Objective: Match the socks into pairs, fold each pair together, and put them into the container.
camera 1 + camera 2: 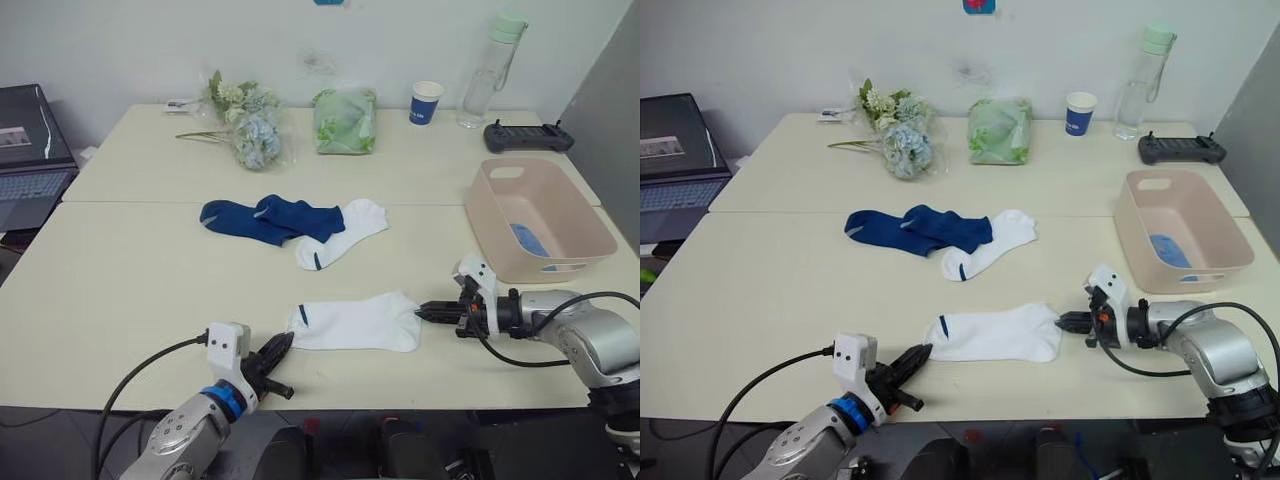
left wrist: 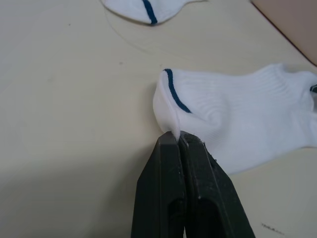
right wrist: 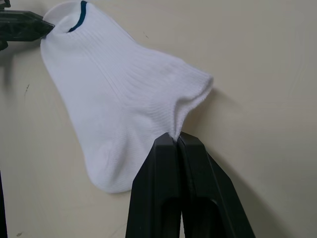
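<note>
We're on the white pair. Left gripper (image 1: 283,348) is pressed together, pinching the toe end of the near white sock (image 1: 357,322); right gripper (image 1: 424,310) is pinching the opposite end. The sock lies stretched flat on the desk (image 1: 130,270) between them. The second white sock (image 1: 343,232) sits further back, touching the two navy socks (image 1: 268,218), one lying over the other.

Likely next move: open both grippers and leave this sock lying where it is, at the front of the desk.

The pink container (image 1: 536,215) stands right of the socks with something light blue (image 1: 528,240) inside; we can't tell whether that's one sock or a folded pair.
</note>
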### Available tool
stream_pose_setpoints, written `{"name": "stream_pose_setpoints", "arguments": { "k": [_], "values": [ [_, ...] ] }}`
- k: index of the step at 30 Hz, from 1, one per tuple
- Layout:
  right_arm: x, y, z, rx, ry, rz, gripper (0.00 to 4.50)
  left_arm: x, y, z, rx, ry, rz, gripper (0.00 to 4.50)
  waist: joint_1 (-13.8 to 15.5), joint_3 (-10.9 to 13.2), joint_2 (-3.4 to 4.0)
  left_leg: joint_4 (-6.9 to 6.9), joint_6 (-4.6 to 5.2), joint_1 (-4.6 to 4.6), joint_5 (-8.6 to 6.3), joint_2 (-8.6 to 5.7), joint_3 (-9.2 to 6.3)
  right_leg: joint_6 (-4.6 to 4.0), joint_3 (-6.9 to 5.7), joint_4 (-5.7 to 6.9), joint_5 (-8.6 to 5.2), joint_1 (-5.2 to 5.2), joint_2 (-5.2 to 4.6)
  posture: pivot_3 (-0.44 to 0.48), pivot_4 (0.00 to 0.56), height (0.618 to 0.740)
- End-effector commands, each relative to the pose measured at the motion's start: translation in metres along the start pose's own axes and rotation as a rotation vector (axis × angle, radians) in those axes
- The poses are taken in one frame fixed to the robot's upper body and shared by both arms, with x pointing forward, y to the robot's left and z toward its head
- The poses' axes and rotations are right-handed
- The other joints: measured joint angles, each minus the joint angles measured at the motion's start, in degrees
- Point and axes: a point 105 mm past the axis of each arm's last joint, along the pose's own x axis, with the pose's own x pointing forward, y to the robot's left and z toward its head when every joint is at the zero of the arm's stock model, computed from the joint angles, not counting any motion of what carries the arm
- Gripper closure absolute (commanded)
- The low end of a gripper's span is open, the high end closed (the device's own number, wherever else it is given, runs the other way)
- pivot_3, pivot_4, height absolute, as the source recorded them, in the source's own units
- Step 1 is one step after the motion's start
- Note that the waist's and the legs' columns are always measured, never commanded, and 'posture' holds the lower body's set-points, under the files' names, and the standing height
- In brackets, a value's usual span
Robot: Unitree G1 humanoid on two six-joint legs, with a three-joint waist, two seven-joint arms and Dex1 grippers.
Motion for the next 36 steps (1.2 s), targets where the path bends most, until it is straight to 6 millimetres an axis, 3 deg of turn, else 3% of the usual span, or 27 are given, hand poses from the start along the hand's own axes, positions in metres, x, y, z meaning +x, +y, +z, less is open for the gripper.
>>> {"name": "stream_pose_setpoints", "arguments": {
  "k": [1, 5, 9, 12, 14, 16, 20, 24, 27, 31, 36],
  "values": [
    [-0.002, -0.001, 0.004, -0.028, -0.016, -0.016, 3.83, -0.004, 0.002, -0.009, -0.036, -0.019, -0.014, 3.91, -0.03, -0.01, 0.02, 0.00, 0.01, 0.00, 0.00, 0.00, 0.03, 0.00, 0.03, 0.00, 0.00, 0.00, 0.00, 0.000, 0.150, 0.740],
    [-0.011, -0.003, 0.015, -0.035, -0.073, -0.060, 2.48, -0.016, 0.012, -0.013, -0.025, -0.027, -0.008, 2.77, -0.53, -0.07, 0.03, -0.01, 0.07, 0.08, -0.04, 0.00, 0.23, 0.00, 0.21, -0.01, 0.00, 0.00, -0.01, 0.000, 0.150, 0.740],
    [-0.022, 0.003, 0.041, -0.104, -0.206, -0.092, 1.07, -0.037, 0.039, 0.018, 0.120, -0.072, -0.029, 1.53, -1.32, -0.07, 0.03, -0.12, 0.13, 0.21, -0.08, 0.08, 0.28, 0.00, 0.24, 0.03, -0.01, 0.01, 0.04, 0.000, 0.150, 0.740],
    [-0.016, 0.015, 0.052, -0.217, -0.245, -0.073, 1.06, -0.035, 0.049, 0.048, 0.346, -0.063, -0.120, 0.64, -1.17, -0.07, 0.04, -0.18, 0.13, 0.35, -0.08, 0.25, 0.10, -0.06, 0.15, 0.13, -0.02, 0.07, 0.35, 0.000, 0.150, 0.740],
    [-0.006, 0.021, 0.054, -0.272, -0.262, -0.065, 1.27, -0.021, 0.042, 0.062, 0.459, -0.055, -0.205, 0.61, -0.79, -0.08, 0.03, -0.18, 0.13, 0.41, -0.07, 0.28, 0.01, -0.11, 0.05, 0.12, 0.00, 0.17, 0.57, 0.000, 0.150, 0.740],
    [0.003, 0.022, 0.056, -0.292, -0.279, -0.061, 1.72, -0.007, 0.036, 0.072, 0.511, -0.076, -0.242, 0.97, -0.55, -0.09, 0.03, -0.14, 0.12, 0.54, -0.07, 0.24, -0.04, -0.11, -0.03, 0.01, 0.00, 0.46, 0.61, 0.000, 0.150, 0.740],
    [0.032, 0.033, 0.045, -0.466, -0.229, -0.009, 3.12, 0.034, -0.021, 0.073, 0.636, -0.035, -0.514, 2.17, -0.34, -0.10, -0.02, -0.10, 0.12, 0.55, -0.08, -0.04, 0.09, 0.07, 0.05, -0.14, -0.09, 0.57, 0.23, 0.000, 0.150, 0.740],
    [0.049, 0.030, 0.025, -0.469, -0.195, -0.004, 4.49, 0.059, -0.034, 0.059, 0.702, 0.043, -0.552, 3.47, -0.69, -0.12, -0.04, -0.12, 0.11, 0.53, -0.08, -0.02, 0.11, 0.08, 0.09, -0.12, -0.09, 0.51, -0.01, 0.000, 0.150, 0.740],
    [0.051, 0.025, 0.015, -0.472, -0.173, -0.020, 4.50, 0.063, -0.033, 0.053, 0.710, 0.084, -0.542, 4.45, -1.14, -0.11, -0.04, -0.12, 0.13, 0.58, -0.09, 0.02, 0.06, 0.08, 0.06, -0.01, -0.09, 0.51, 0.02, 0.000, 0.150, 0.740],
    [0.038, 0.009, -0.005, -0.438, -0.126, -0.075, 4.50, 0.053, -0.016, 0.039, 0.685, 0.149, -0.495, 4.48, -1.22, -0.12, -0.03, -0.12, 0.14, 0.60, -0.10, 0.06, 0.01, 0.07, 0.04, 0.02, -0.09, 0.50, 0.05, 0.000, 0.150, 0.740],
    [0.022, -0.001, -0.018, -0.427, -0.091, -0.111, 4.50, 0.043, -0.006, 0.037, 0.649, 0.155, -0.461, 4.48, -0.95, -0.12, -0.04, -0.09, 0.14, 0.60, -0.10, 0.04, -0.01, 0.07, -0.01, 0.00, -0.09, 0.57, -0.02, 0.000, 0.150, 0.740]
  ]
}}
